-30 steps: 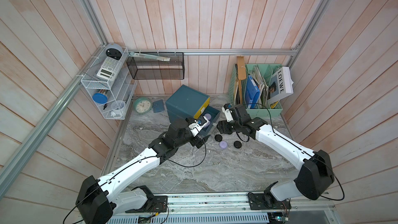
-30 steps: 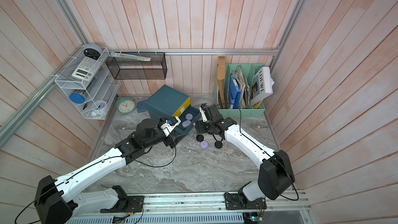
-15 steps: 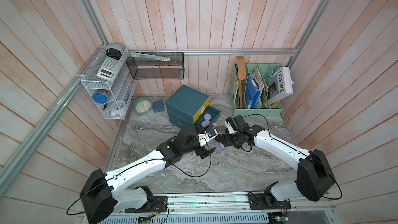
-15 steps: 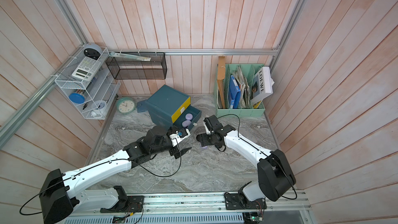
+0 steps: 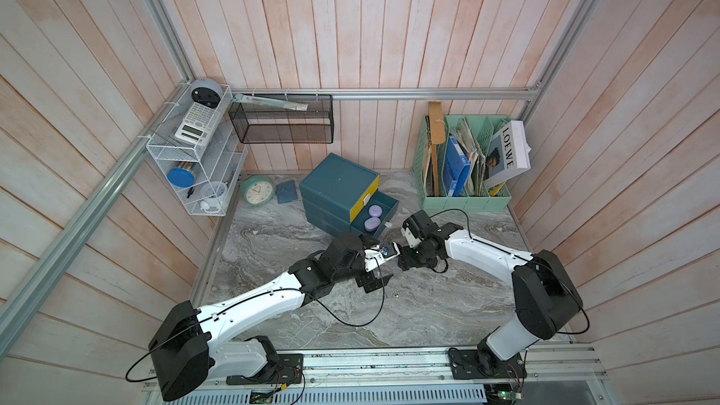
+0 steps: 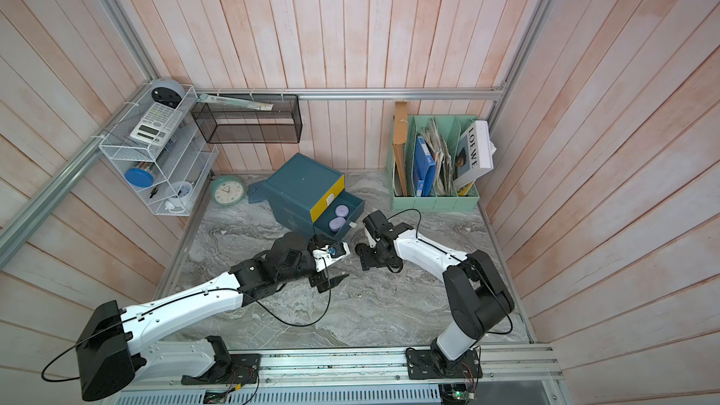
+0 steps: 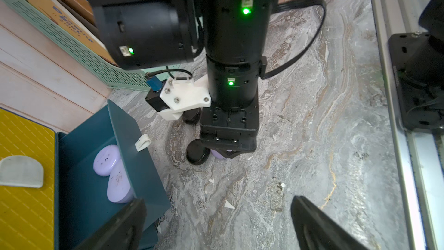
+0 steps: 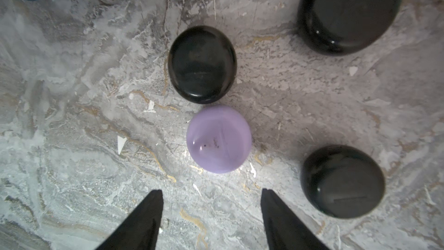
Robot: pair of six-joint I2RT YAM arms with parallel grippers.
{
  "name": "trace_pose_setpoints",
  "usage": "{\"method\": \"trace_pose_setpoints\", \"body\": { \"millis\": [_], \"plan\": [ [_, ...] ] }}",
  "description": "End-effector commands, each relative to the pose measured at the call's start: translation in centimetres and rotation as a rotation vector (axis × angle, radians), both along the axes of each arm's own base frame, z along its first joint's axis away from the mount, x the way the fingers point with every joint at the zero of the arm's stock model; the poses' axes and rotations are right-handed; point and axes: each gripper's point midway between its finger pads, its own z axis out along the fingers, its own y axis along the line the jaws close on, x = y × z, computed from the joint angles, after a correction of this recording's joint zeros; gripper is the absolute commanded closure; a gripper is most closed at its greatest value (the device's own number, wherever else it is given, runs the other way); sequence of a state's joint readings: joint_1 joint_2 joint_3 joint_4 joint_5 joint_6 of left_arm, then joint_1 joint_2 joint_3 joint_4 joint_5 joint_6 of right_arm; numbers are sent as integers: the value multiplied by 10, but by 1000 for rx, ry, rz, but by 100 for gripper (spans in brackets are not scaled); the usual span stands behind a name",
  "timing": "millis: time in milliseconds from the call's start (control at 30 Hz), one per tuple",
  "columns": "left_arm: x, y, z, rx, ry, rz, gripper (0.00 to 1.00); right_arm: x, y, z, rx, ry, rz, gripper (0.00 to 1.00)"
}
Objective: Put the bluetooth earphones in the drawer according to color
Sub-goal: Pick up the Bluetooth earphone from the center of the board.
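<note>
The right pincer (image 8: 210, 191) is hovering apart over the lilac earphone case (image 8: 219, 139), so closing crooked could be knocking away the black earphone case (image 8: 202, 64) just beside it.

Left gripper (image 7: 216, 224) angled downward, jaws spread wide, empty, right gripper (image 8: 211, 193) pointing straight down, jaws parted, gripping nothing
</note>
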State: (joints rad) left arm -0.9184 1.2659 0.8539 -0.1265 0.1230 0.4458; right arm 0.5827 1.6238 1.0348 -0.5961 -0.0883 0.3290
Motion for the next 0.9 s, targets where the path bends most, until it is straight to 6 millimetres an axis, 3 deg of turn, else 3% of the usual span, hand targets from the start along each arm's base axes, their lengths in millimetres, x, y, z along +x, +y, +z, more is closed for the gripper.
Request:
{"method": "trace_pose_setpoints", "body": {
  "millis": [0, 433, 867],
  "plan": [
    [-7, -2, -19, 53, -3, -35, 0, 6, 6, -1, 18, 5, 3, 29],
    [-5, -5, -41, 88, 41, -18, 0, 15, 14, -10, 19, 21, 8, 29],
    [0, 1, -50, 141, 14, -7, 0, 14, 12, -23, -4, 50, -2, 30]
  ]
}}
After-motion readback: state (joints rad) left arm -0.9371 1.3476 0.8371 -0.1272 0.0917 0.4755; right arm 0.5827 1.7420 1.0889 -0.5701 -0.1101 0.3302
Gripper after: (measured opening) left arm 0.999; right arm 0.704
